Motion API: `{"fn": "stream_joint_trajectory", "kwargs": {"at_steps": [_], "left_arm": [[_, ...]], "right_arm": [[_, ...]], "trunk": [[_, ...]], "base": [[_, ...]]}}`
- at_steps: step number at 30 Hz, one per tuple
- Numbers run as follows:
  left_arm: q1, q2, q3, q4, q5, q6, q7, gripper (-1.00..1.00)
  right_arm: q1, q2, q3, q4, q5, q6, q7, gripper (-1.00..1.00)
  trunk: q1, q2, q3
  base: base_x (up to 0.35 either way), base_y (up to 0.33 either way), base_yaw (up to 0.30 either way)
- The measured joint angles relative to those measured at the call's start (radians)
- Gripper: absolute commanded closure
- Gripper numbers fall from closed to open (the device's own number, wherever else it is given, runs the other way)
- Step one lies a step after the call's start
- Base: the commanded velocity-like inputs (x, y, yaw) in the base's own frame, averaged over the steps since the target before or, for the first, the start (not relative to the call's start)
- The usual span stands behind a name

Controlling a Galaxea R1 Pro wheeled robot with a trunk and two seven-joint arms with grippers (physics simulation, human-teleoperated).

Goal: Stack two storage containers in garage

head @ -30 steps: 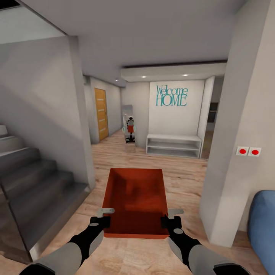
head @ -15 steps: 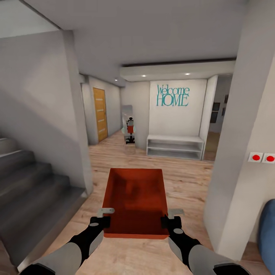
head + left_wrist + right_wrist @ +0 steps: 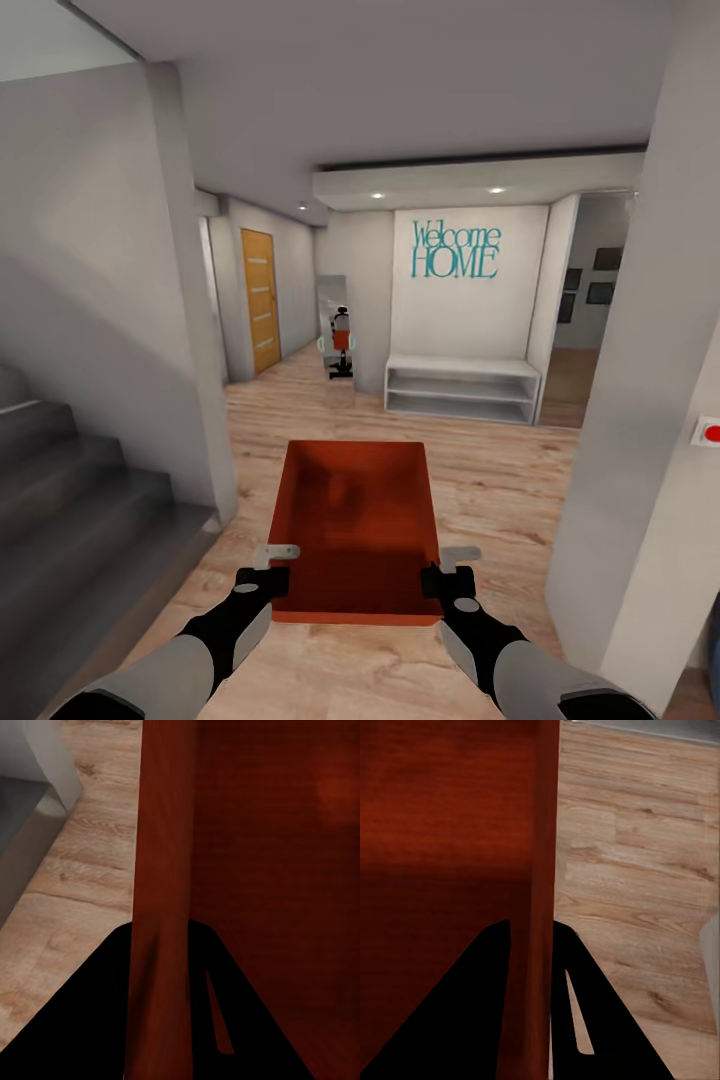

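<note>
A hallway with light wood plank flooring [image 3: 500,480] is seen from the head view. Grey stairs [image 3: 70,500] are set at the lower left of the frame, an orange door [image 3: 260,298] stands at centre left, and a white shelf unit [image 3: 462,385] is placed at centre right beneath teal "Welcome HOME" lettering [image 3: 455,250]. A red wall button [image 3: 712,432] is seen at the right edge.

An orange-red storage container [image 3: 355,525] is held level at lower centre, above the planks, its open top facing up. The left hand [image 3: 262,578] is clamped on the container's left wall near the front corner, and the right hand [image 3: 450,580] is clamped on the right wall. In each wrist view, the wall is seen pinched between two dark fingers [image 3: 90,1020] [image 3: 607,1020]
</note>
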Motion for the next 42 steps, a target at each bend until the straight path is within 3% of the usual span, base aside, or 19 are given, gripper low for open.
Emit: {"fn": "stream_joint_trajectory", "kwargs": {"at_steps": [42], "left_arm": [[0.0,0.0,0.001,-0.001,-0.002,0.0,0.0,1.0]], "right_arm": [[0.0,0.0,0.001,0.0,-0.002,-0.001,0.0,1.0]], "trunk": [[0.0,0.0,0.0]], "base": [[0.321,0.0,0.0]]}}
